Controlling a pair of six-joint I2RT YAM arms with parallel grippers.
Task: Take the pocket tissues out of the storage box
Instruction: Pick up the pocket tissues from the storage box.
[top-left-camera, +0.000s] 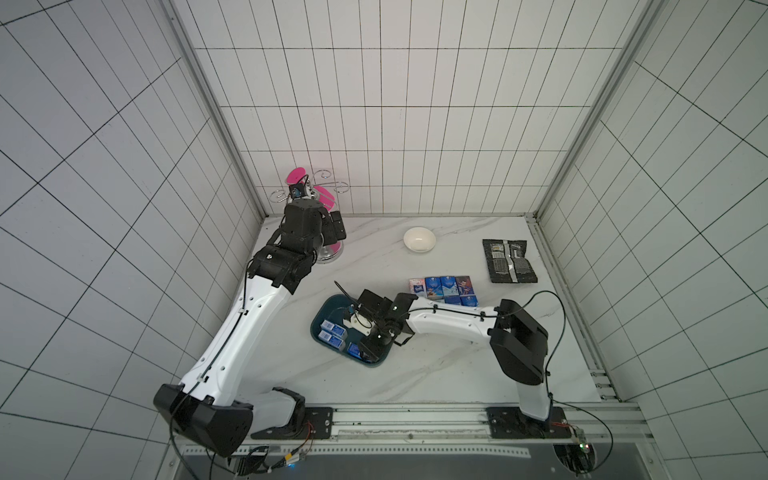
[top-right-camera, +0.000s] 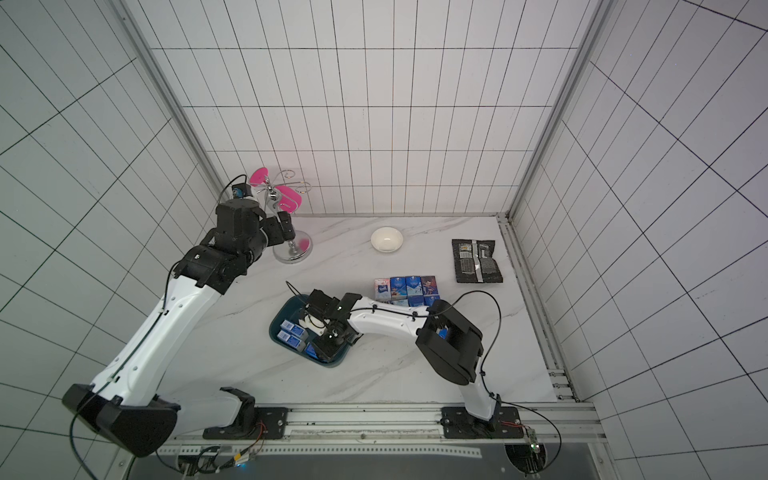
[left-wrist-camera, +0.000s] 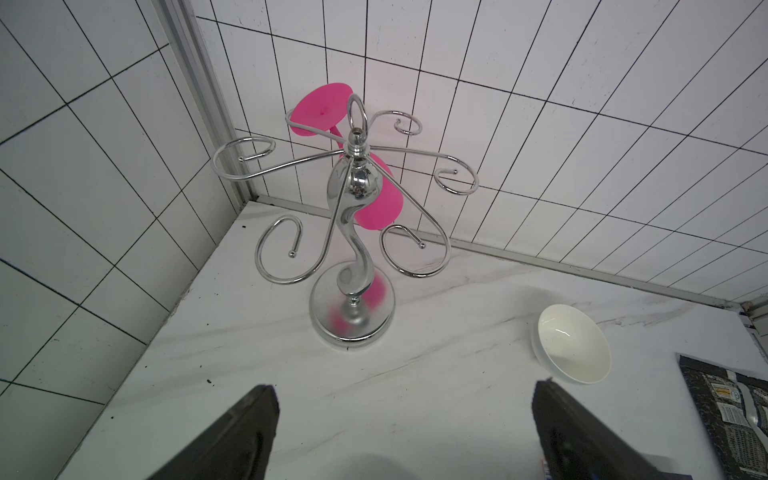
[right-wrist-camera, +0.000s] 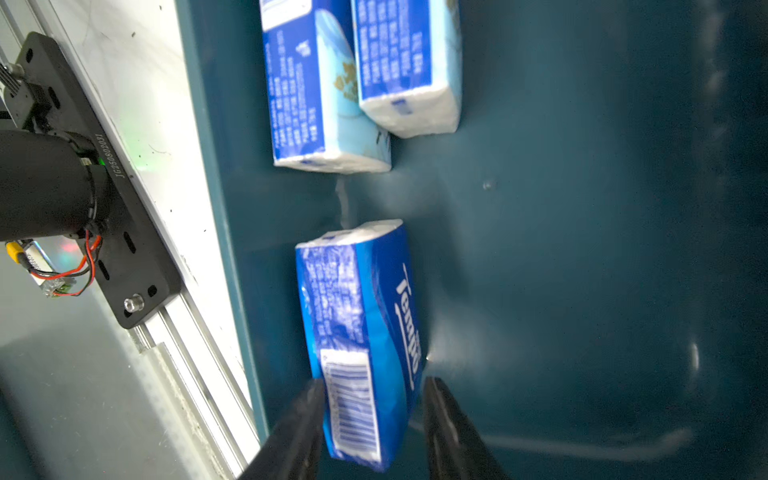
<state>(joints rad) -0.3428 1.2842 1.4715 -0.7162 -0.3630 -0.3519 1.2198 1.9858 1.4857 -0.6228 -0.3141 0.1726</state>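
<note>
Right gripper (right-wrist-camera: 372, 381): reaching down into the box (right-wrist-camera: 582, 208), its two black fingers (right-wrist-camera: 299, 428) closing on either side of a blue pack (right-wrist-camera: 361, 316) at the barcode end and holding nothing yet.
Blue pack: standing on a long edge on the box floor, close to the box wall on the robot's side.
Other packs in box: two more packs (right-wrist-camera: 316, 83) lying side by side and touching, a little apart from the one between the fingers.
Packs out of box: rows of packs (top-left-camera: 442, 287) sitting tight together on the table (top-left-camera: 374, 386), beyond the right arm, near the box but apart from it.
Left gripper (left-wrist-camera: 405, 388): hanging wide open and holding nothing, facing a chrome stand (left-wrist-camera: 353, 216) in the far left corner, well apart from the box.
Bowl (top-left-camera: 419, 239) and black packet (top-left-camera: 509, 261): lying at the far side of the table.
</note>
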